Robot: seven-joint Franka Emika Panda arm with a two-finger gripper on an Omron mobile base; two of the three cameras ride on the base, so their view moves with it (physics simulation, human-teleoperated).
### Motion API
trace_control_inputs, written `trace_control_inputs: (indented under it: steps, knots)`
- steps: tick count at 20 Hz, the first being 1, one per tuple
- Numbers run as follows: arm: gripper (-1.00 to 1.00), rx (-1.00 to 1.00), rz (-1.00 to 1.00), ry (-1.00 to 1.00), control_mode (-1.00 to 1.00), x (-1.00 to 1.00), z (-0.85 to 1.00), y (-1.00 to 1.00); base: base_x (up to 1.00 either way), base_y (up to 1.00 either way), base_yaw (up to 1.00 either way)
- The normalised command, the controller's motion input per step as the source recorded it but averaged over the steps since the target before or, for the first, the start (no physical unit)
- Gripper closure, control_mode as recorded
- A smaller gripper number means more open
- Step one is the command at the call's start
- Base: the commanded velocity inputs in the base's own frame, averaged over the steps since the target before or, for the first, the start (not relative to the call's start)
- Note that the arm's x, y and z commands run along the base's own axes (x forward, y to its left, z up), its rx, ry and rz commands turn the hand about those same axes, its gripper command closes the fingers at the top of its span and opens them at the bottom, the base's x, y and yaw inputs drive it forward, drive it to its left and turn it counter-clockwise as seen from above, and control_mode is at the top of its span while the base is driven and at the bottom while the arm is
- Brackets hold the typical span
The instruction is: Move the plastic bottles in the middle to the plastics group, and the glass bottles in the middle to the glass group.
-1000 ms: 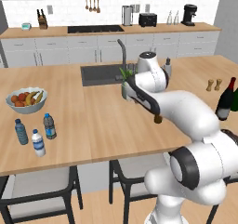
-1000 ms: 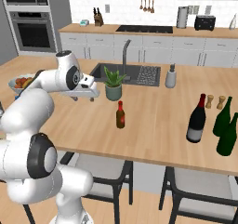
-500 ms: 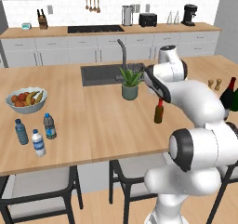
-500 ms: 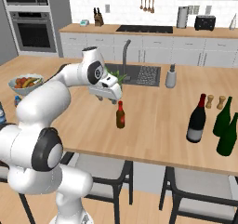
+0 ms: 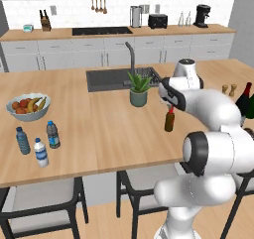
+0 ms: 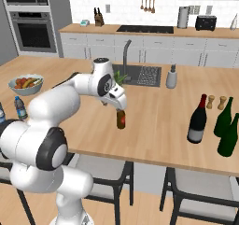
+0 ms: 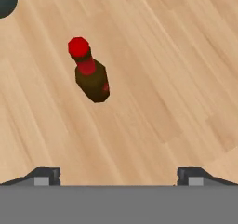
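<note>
A small brown glass bottle (image 5: 169, 121) (image 6: 121, 119) with a red top stands upright mid-counter. My gripper (image 5: 170, 104) (image 6: 119, 105) hangs just above it, open and empty. In the hand view the bottle (image 7: 91, 75) sits upper left of centre, ahead of the spread fingertips (image 7: 44, 175); the gripper (image 7: 118, 176) holds nothing. At the right, the tall dark wine bottle (image 6: 197, 120) (image 5: 244, 98) stands beside two green glass bottles (image 6: 223, 117). On the left, the greyish blue-capped bottle (image 5: 53, 135) stands next to the blue bottle (image 5: 22, 140) and the white bottle (image 5: 41, 152) with a blue cap.
A potted plant (image 5: 138, 90) stands just behind the brown bottle, by the sink (image 5: 111, 80). A fruit bowl (image 5: 28, 106) (image 6: 25, 84) sits at the left. Two wooden shakers (image 6: 215, 102) stand behind the glass bottles, and a grey dispenser (image 6: 172, 77) sits by the sink.
The arm has swung rightward across the counter and now holds the hand over the small brown bottle. The jaws have stayed open.
</note>
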Motion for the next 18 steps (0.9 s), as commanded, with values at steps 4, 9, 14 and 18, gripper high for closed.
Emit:
trace_control_inputs:
  steps: [4,9,14,18]
  knots:
    - [-1.0,0.0,0.05,-0.07,-1.0,0.21,-0.15,-0.15,0.0,0.0,0.0]
    - [-1.0,0.0,0.09,-0.02,-1.0,0.1,0.0,-0.05,0.0,0.0,0.0]
    - [-1.0,-0.02,0.16,0.0,-1.0,0.46,0.0,0.0,0.0,0.0,0.0]
    - [-1.0,0.0,0.19,0.0,-1.0,0.41,-0.03,0.0,0.0,0.0,0.0]
